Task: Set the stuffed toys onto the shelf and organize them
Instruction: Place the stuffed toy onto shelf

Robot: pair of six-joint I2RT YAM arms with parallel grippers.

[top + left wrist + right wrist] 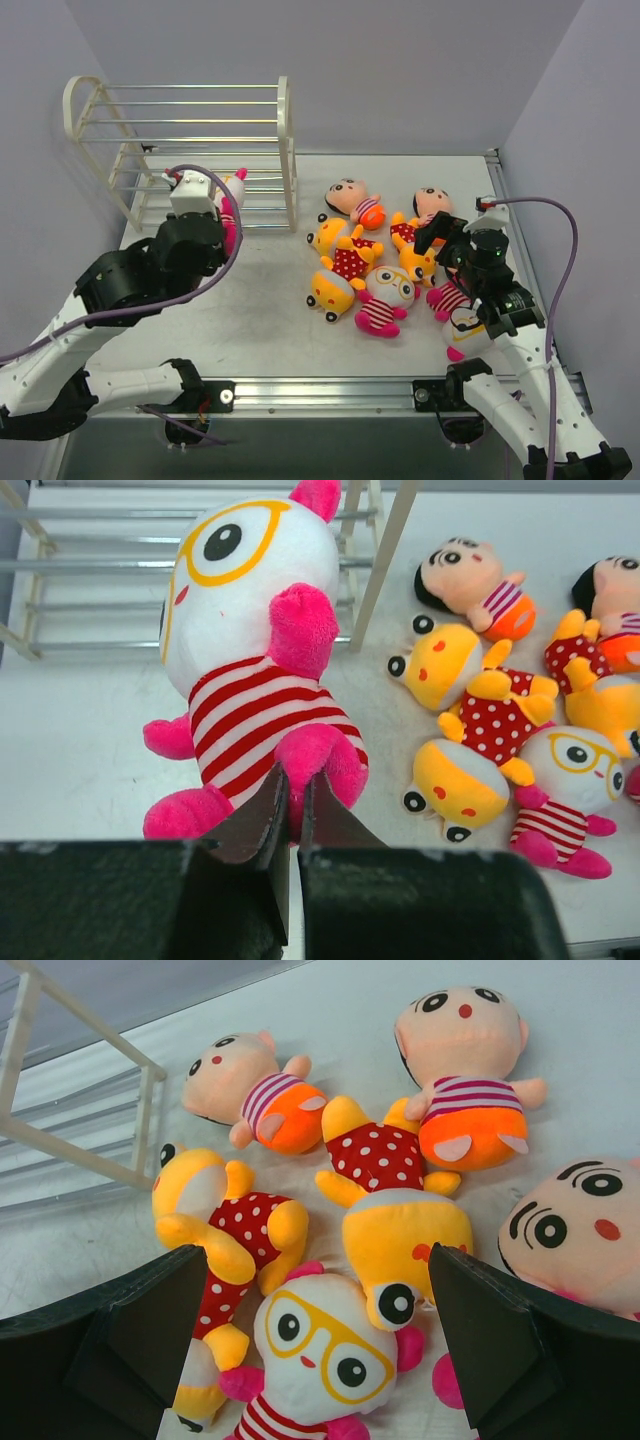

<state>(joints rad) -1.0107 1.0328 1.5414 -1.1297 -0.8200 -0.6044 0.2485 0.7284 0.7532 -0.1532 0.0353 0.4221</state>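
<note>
At the cream-white wire shelf (180,125), the left gripper (293,792) pinches a white-faced pink plush doll (250,630) by its leg; the right gripper (315,1265) gapes wide above the heaped plush dolls (372,268).

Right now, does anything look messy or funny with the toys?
Yes. The stuffed toys lie jumbled and overlapping on the table beside the shelf. The left end effector pinches one pink toy by just a leg.
</note>
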